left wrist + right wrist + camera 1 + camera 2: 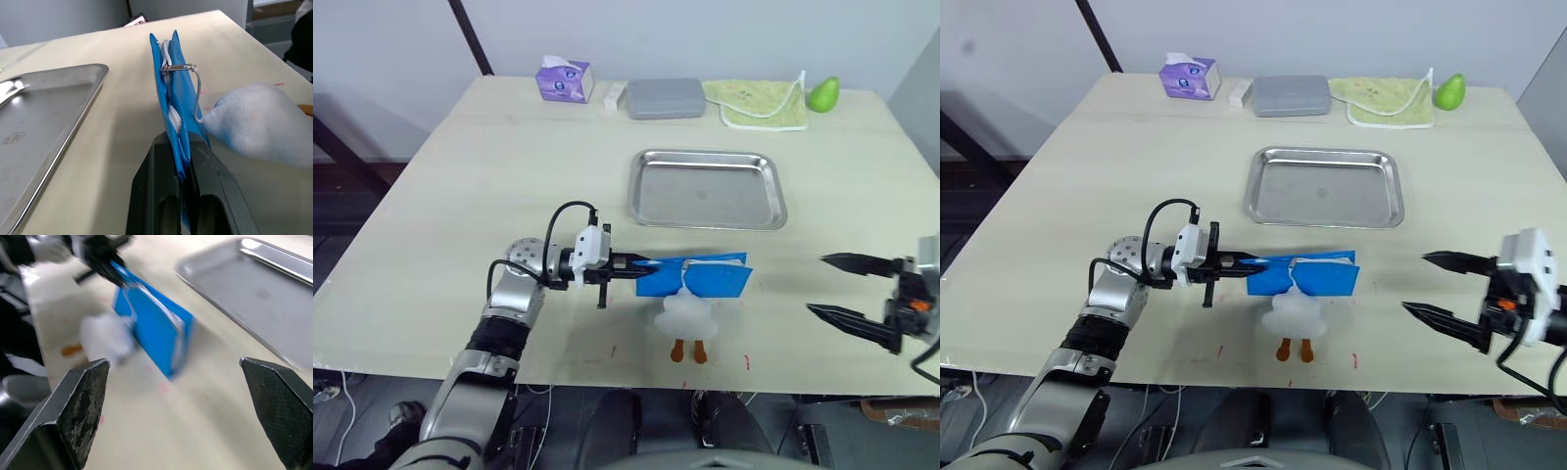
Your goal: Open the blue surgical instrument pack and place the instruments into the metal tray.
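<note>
Left wrist view: blue surgical instrument pack (pixel 172 93) on edge, zipped

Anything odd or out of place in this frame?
Yes: the blue surgical instrument pack stands on edge, pinched by the left gripper, with a white plush duck charm dangling from its zipper. The metal tray holds nothing.

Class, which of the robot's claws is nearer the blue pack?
Left. The left claw is shut on the blue pack; the right claw, open, hovers apart from it.
</note>
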